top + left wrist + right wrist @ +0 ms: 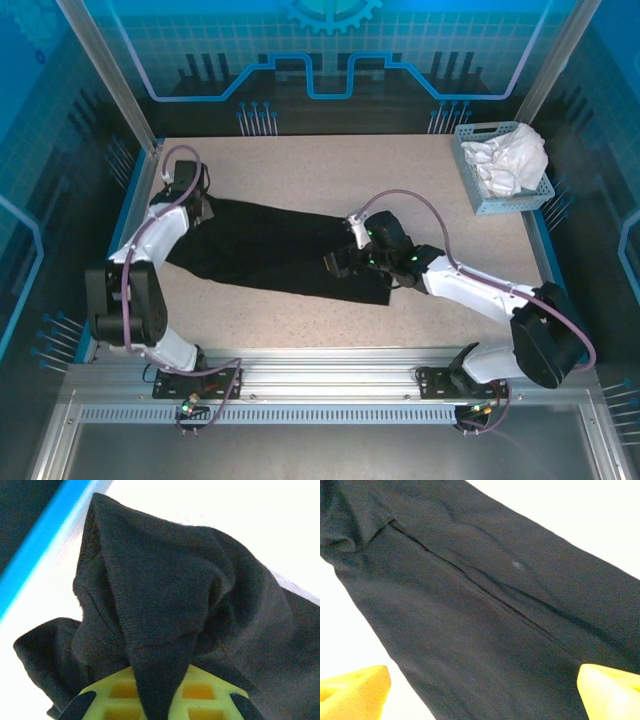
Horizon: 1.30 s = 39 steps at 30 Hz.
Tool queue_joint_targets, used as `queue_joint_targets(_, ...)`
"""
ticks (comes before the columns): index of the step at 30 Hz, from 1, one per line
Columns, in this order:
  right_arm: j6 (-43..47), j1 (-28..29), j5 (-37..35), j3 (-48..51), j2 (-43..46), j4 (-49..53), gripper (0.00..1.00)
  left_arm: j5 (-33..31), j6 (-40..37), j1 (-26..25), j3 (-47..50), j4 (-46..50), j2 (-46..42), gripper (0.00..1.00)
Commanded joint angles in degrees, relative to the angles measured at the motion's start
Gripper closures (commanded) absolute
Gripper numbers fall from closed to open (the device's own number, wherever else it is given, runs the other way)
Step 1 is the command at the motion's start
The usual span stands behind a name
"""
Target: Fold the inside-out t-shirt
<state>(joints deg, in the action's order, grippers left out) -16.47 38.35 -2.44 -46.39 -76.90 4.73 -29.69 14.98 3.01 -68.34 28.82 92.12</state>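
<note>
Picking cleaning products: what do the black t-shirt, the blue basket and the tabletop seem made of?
The black short-sleeved t-shirt: soft matte knit cloth, likely cotton jersey; fine weave and limp folds show. The light blue rectangular basket: probably moulded plastic, with a regular perforated wall. The beige speckled tabletop: hard, smooth, matte, perhaps laminate or stone-look composite.

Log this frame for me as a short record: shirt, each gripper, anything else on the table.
t-shirt: black, stretched in a long band across the table
left gripper: shut on the t-shirt's left end
right gripper: open, over the right end
basket: far right corner, holding white cloth
</note>
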Motion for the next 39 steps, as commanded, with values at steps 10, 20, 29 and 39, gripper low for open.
queue_joint_targets(10,-1.91,-6.36,-4.53,3.85,6.26,6.03,0.03,3.35,-0.80,-12.97,-6.34,15.26,1.28,1.00)
queue_joint_targets(20,-1.69,-9.23,-5.05,4.11,8.73,8.60,0.02,26.91,12.74,-25.90,-1.39,8.42,-3.46,1.00)
queue_joint_targets(29,-1.72,-10.35,-6.16,5.10,12.47,10.88,0.02,32.50,20.54,-34.73,-6.22,3.69,0.57,1.00)
queue_joint_targets(39,-7.33,-17.22,0.97,5.63,6.76,13.24,0.05,29.60,19.58,-36.98,-8.75,5.08,2.94,1.00)
